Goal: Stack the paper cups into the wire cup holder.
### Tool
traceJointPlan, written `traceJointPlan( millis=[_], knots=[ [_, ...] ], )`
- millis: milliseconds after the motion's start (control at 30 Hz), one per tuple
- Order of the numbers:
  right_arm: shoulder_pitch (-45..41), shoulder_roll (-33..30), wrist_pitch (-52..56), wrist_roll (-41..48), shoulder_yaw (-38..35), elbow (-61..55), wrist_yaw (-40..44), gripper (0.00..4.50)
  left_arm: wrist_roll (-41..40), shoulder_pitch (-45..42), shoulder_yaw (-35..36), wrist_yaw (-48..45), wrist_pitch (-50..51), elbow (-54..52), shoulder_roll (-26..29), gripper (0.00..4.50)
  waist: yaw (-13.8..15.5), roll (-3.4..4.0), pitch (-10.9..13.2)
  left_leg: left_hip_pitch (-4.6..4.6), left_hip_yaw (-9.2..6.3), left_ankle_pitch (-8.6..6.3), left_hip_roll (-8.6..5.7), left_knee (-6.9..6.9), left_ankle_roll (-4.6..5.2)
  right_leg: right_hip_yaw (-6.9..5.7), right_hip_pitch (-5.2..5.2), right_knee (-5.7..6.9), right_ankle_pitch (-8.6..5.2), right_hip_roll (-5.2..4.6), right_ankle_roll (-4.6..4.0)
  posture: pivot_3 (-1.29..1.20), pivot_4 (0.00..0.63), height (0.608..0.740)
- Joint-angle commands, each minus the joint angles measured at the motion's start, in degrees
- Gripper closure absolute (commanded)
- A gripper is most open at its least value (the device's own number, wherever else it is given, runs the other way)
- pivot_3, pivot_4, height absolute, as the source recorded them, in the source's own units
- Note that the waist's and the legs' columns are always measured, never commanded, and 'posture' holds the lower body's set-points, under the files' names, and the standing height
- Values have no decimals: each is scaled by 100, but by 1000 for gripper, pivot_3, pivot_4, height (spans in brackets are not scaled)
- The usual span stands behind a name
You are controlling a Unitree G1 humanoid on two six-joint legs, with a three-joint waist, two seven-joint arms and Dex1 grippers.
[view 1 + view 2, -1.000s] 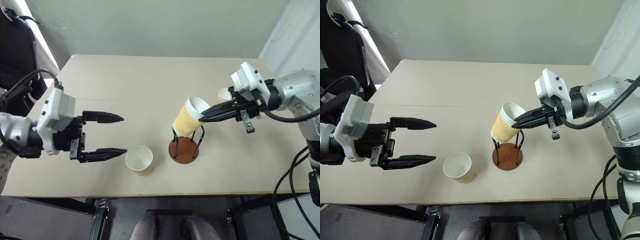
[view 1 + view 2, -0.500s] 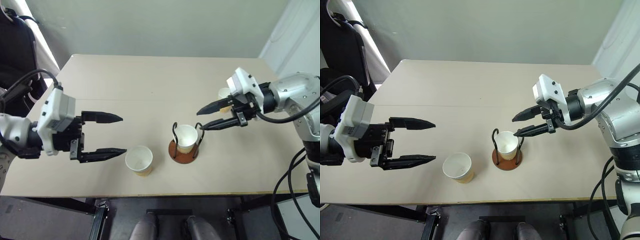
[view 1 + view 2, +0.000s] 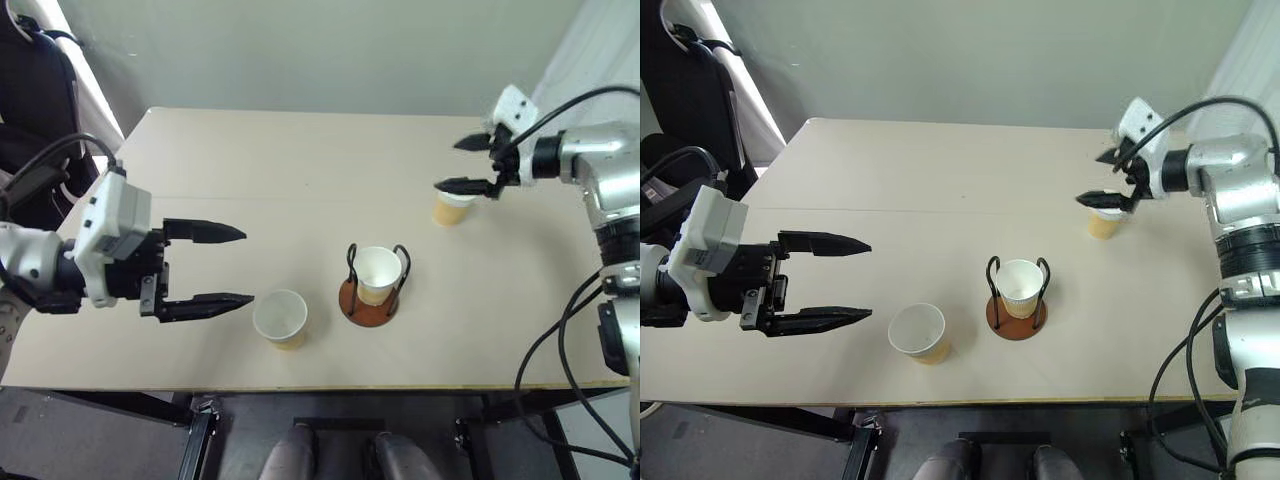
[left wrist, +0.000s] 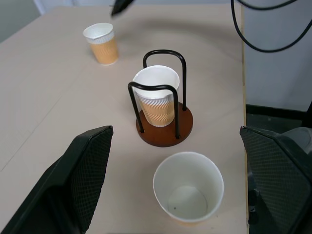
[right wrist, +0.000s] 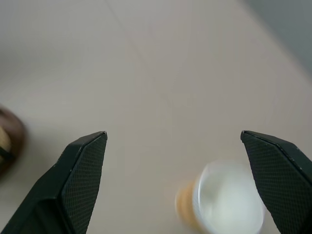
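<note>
Left gripper [image 3: 232,266]: hovers over the left side of the table [image 3: 300,160], pointing across toward the middle. Its two black fingers stand wide apart with nothing between them and nothing touching them.

Near cup [image 3: 280,319]: stands upright on the table near the front edge, mouth up, just beyond the tip of the left gripper's lower finger. Tip and cup do not touch. In the left wrist view this cup [image 4: 188,187] sits in the open span between the fingers, empty inside.

Holder [image 3: 367,300]: reddish-brown disc base just to the right of the near cup, two black wire loops rising from it, near the middle of the table toward the front.

Cup in holder [image 3: 378,273]: sits upright on the base between the wire loops, white rim about level with the loop tops. No gripper is touching it.

Far cup [image 3: 452,207]: stands upright at the right side of the table, farther back than the holder and well apart from it.

Right gripper [image 3: 460,164]: held over the right side of the table, right above the far cup, fingers spread wide and empty. The lower finger's tip is well above the cup's rim; it does not touch. In the right wrist view the far cup [image 5: 222,206] lies beneath the open span, nearer one finger.
</note>
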Motion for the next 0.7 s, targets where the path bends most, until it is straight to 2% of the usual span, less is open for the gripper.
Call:
traceJointPlan(
  millis=[33,233,433,533,700],
  knots=[
    [-441,152,-799,-652,191,934,-277,46,-64,-9,133,85,14,-177,59,0,-8,4,3,-2,1,0,2,-7,-4,-1,-7,1,1,0,-1,0,150,740],
    [-821,601,-1233,-1328,268,2065,-1044,46,-155,267,432,234,167,-406,55,0,-32,11,7,-6,8,-5,19,-22,-21,-13,-16,-6,-2,5,-6,0,150,740],
    [-859,788,-1371,-1651,244,2418,-1147,46,-217,469,631,316,247,-561,55,0,-8,11,7,-8,8,-4,20,-14,-23,-15,-9,-8,0,5,-10,0,150,740],
    [-849,831,-1390,-1794,240,2497,-1253,675,-240,548,740,337,292,-616,63,0,-6,12,7,-6,9,-3,20,-10,-26,-16,-7,-6,2,5,-14,0,150,740],
    [-834,856,-1411,-1881,155,2542,-1324,2447,-279,633,859,368,345,-690,73,0,-11,12,7,0,9,-2,23,-12,-39,-18,-7,2,4,5,-19,0,150,740]
  ],
)
